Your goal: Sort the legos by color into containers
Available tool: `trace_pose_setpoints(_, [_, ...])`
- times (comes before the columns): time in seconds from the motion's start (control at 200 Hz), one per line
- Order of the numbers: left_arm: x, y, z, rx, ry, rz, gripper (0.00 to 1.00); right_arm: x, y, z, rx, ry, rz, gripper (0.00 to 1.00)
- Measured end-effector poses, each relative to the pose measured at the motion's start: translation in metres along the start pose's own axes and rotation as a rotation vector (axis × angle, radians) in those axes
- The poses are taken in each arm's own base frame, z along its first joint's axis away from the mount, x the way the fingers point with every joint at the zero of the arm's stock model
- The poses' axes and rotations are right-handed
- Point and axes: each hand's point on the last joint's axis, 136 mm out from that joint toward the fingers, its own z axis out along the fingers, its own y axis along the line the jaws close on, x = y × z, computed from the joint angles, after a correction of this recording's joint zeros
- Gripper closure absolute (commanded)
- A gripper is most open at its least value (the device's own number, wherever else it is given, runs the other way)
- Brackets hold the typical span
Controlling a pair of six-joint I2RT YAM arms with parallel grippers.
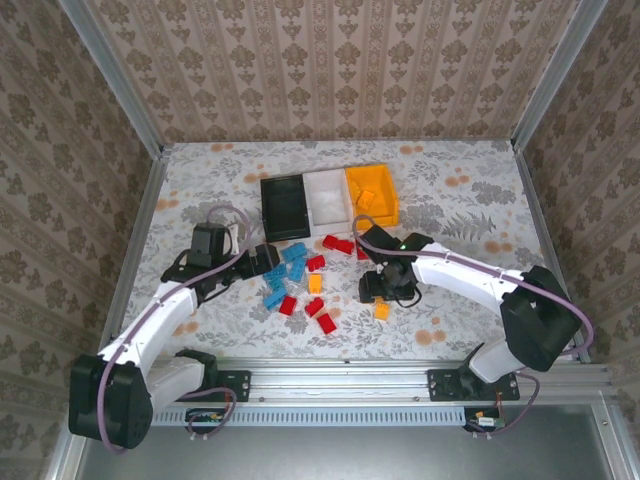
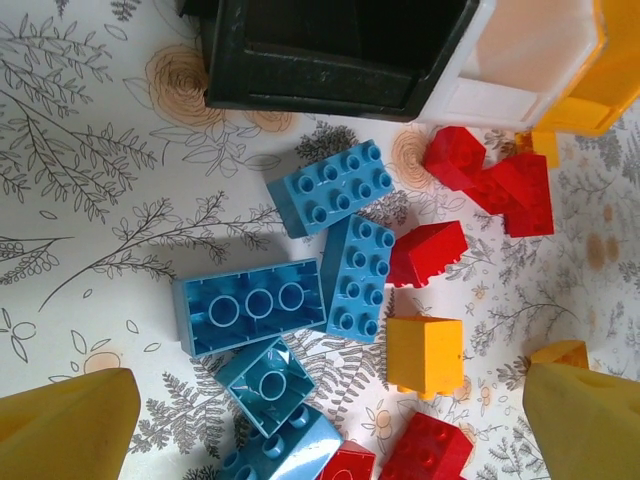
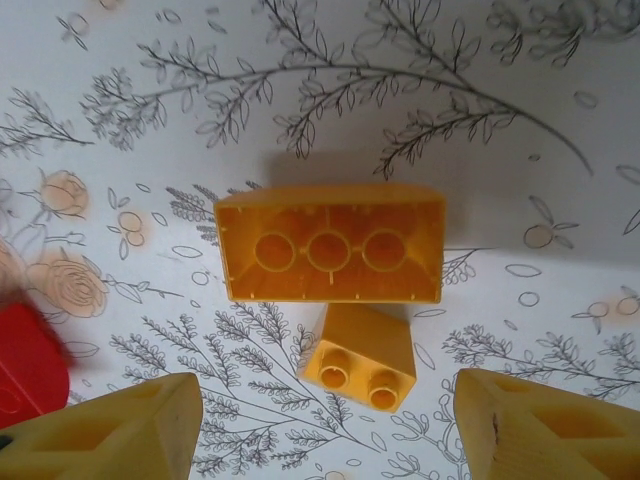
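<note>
Where the right gripper [image 3: 322, 425] gapes, two yellow legos [image 3: 330, 245] lie.

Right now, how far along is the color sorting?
Early. Done: a couple of orange-yellow bricks lie in the orange-yellow bin; the black bin and white bin look empty. In hand: nothing held; the open right gripper hangs over two loose orange-yellow bricks, the open left gripper over blue bricks. Left: those, plus red bricks, scattered on the table.
</note>
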Motion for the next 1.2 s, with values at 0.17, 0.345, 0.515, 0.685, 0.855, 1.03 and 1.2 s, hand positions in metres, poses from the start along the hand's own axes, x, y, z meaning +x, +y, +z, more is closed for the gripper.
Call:
trace_pose_setpoints(0.17, [-0.004,-0.005,-0.008,0.017,-0.033,0.015,0.00,0.007,0.001,0.014,0.039,0.026,-0.001,0.33])
trace_pose_setpoints(0.345, [0.000,-0.003,-0.008,0.009,-0.020,0.009,0.00,0.016,-0.006,0.030,0.069,0.058,0.021,0.35])
trace_pose_setpoints(0.515, [0.002,-0.001,-0.008,0.001,-0.013,0.005,0.00,0.024,-0.013,0.038,0.085,0.072,0.038,0.39])
trace_pose_setpoints(0.685, [0.004,0.000,-0.006,-0.005,-0.002,0.000,0.00,0.024,-0.014,0.044,0.090,0.071,0.049,0.50])
trace_pose_setpoints(0.855, [0.004,0.001,-0.005,-0.007,0.001,-0.002,0.00,0.024,-0.018,0.045,0.111,0.065,0.062,0.64])
trace_pose_setpoints(1.03, [0.005,0.001,-0.005,-0.008,0.002,-0.002,0.00,0.023,-0.019,0.044,0.114,0.056,0.070,0.74])
trace_pose_setpoints(1.2, [0.005,0.001,-0.005,-0.008,0.002,-0.002,0.00,0.021,-0.023,0.028,0.113,0.020,0.070,0.75])
